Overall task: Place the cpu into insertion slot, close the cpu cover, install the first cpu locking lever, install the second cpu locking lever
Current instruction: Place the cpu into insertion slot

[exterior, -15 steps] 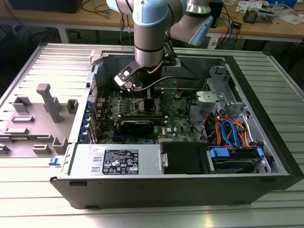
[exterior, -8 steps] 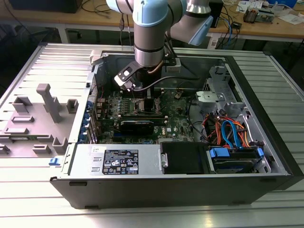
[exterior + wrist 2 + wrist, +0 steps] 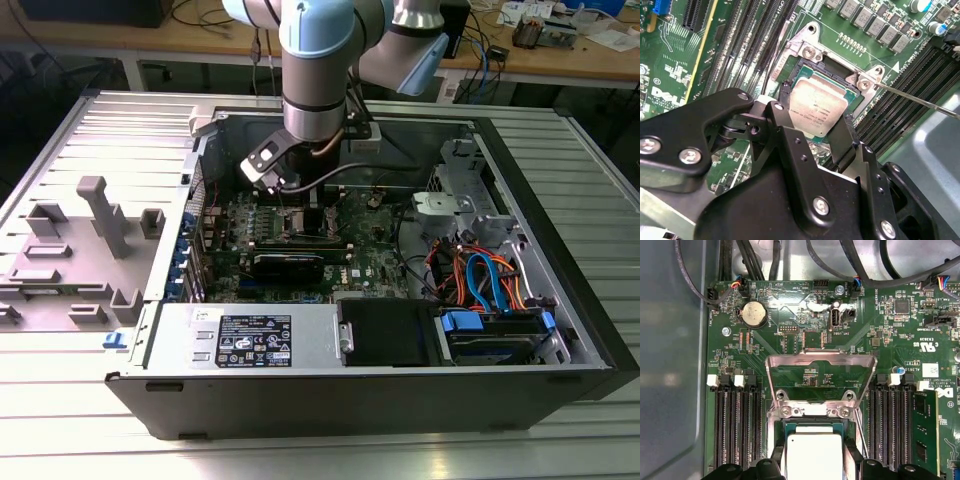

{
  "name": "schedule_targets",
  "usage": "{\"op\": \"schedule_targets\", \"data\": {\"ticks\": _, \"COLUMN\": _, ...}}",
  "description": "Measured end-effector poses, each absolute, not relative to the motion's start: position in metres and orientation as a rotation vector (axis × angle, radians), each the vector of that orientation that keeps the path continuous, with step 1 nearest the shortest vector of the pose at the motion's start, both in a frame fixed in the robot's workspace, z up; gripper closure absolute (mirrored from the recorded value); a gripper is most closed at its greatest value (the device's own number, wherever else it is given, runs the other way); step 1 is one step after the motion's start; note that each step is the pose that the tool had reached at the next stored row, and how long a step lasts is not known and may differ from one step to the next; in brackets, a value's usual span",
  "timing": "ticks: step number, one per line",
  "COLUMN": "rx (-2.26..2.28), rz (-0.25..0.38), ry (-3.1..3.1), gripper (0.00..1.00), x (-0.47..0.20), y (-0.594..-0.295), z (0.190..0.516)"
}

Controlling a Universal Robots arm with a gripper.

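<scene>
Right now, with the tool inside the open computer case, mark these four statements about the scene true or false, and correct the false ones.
1. The thin silver-grey metal cover frame with its square window stands open, off the socket. True.
2. The small square silvery-grey chip lies on the table outside the case. False: it is at the socket, held on two opposite edges by the black tool.
3. A round silver coin battery sits on the green motherboard. True.
4. The cables beside the drive bay are all black. False: orange and blue cables run there.
</scene>
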State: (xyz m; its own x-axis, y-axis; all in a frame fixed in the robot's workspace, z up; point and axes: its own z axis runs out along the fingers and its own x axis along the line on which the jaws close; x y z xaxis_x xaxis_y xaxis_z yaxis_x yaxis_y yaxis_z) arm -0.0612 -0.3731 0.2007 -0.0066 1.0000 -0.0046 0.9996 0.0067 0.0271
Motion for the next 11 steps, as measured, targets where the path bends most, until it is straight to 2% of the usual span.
{"op": "schedule_targets", "data": {"ticks": 11, "rx": 2.205, "rz": 0.031, "ry": 2.211, "gripper": 0.45, "x": -0.0621, "y": -0.3732, "z": 0.1992}}
